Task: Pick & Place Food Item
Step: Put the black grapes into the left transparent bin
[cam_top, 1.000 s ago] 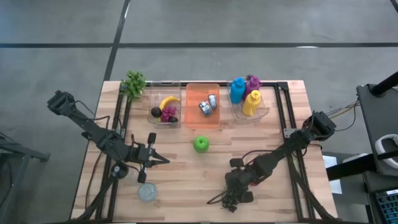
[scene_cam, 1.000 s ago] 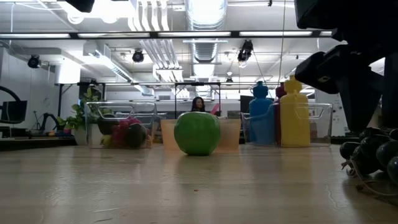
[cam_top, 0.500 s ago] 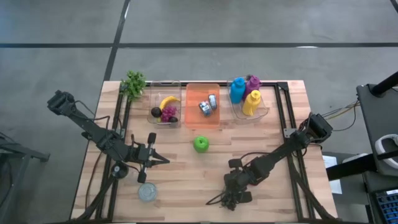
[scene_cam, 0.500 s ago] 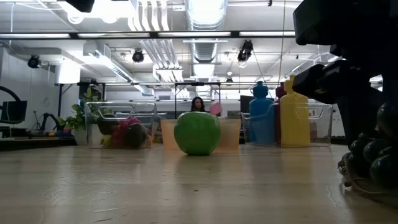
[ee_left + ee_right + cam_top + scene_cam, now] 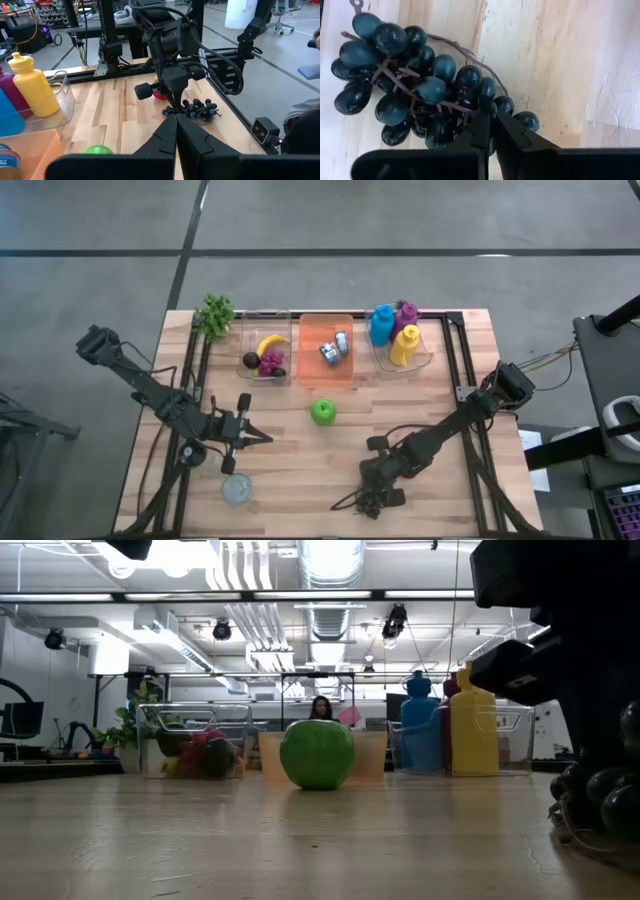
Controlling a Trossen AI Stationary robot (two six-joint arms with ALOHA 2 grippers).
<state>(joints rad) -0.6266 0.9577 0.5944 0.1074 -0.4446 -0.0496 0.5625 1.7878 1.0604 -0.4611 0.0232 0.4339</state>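
Since a second ago, right gripper [image 5: 490, 120] has pinched shut on the stem of the grapes [image 5: 415, 85], low at the table's [image 5: 290, 470] near edge, about 5 o'clock from the green apple [image 5: 322, 411]. Grapes rest on the wood. Left gripper [image 5: 262, 438] waits at the apple's 8 o'clock, fingers pressed together, holding nothing.
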